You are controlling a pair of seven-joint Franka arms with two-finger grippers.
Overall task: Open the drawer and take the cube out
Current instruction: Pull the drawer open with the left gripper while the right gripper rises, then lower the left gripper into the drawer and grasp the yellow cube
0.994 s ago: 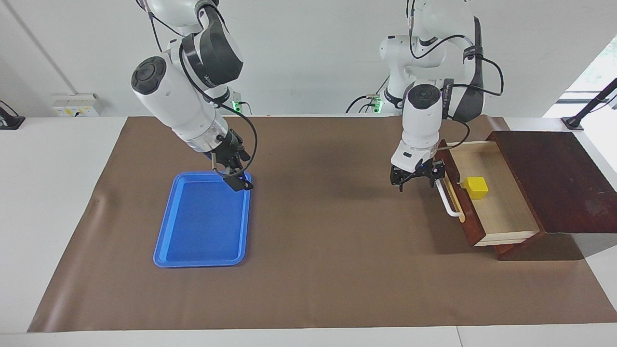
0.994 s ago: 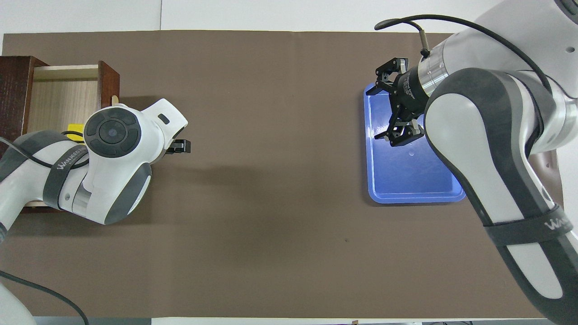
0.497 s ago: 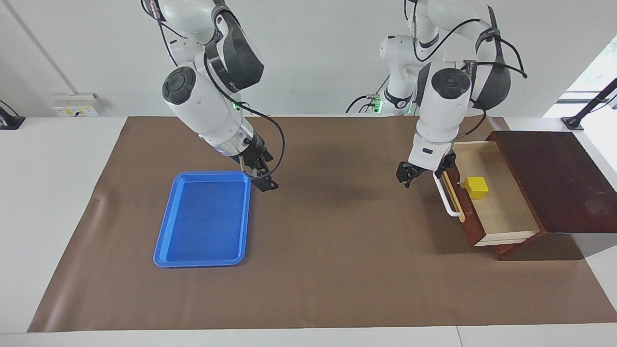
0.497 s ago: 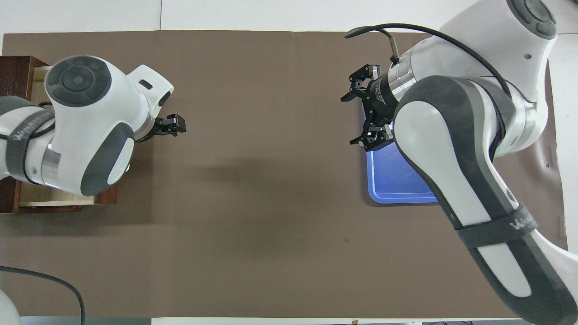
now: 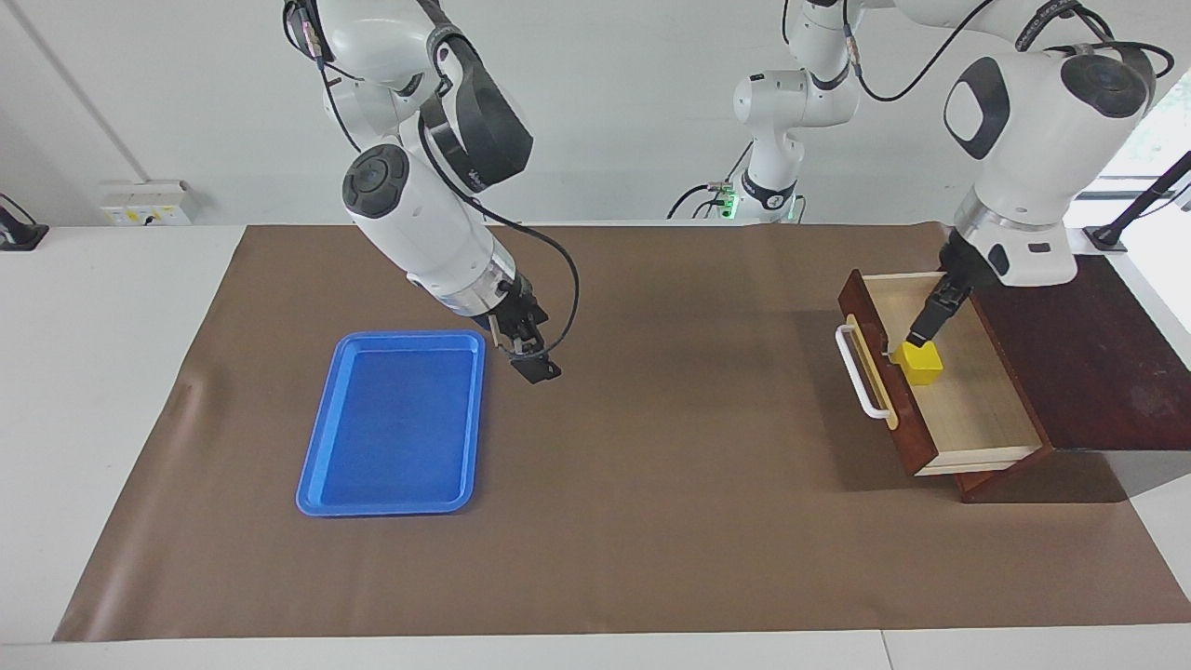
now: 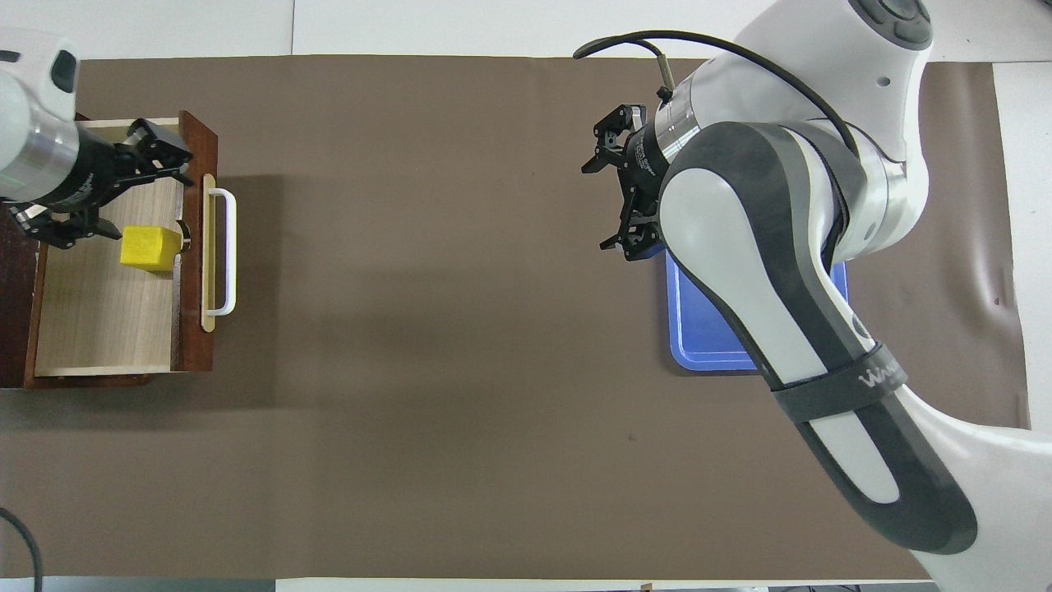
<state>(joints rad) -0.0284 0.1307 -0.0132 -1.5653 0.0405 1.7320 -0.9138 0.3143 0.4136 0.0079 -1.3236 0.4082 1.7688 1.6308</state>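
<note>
The drawer [image 5: 977, 409] [image 6: 99, 329] is pulled out of its dark box [image 5: 1079, 344], with its white handle [image 5: 861, 372] [image 6: 222, 251] facing the table's middle. The yellow cube [image 5: 921, 363] [image 6: 150, 248] sits on the drawer's pale floor, close to the front panel. My left gripper [image 5: 919, 333] [image 6: 140, 196] hangs open over the drawer, just above the cube, with nothing between its fingers. My right gripper [image 5: 526, 354] [image 6: 606, 197] is open and empty, over the bare mat beside the blue tray.
A blue tray [image 5: 312, 475] [image 6: 707, 337] lies empty toward the right arm's end of the table; the right arm hides part of it in the overhead view. A brown mat [image 5: 651, 465] covers the table.
My left gripper rose from beside the drawer handle and swung over the open drawer, above the cube. My right gripper moved off the tray toward the table's middle.
</note>
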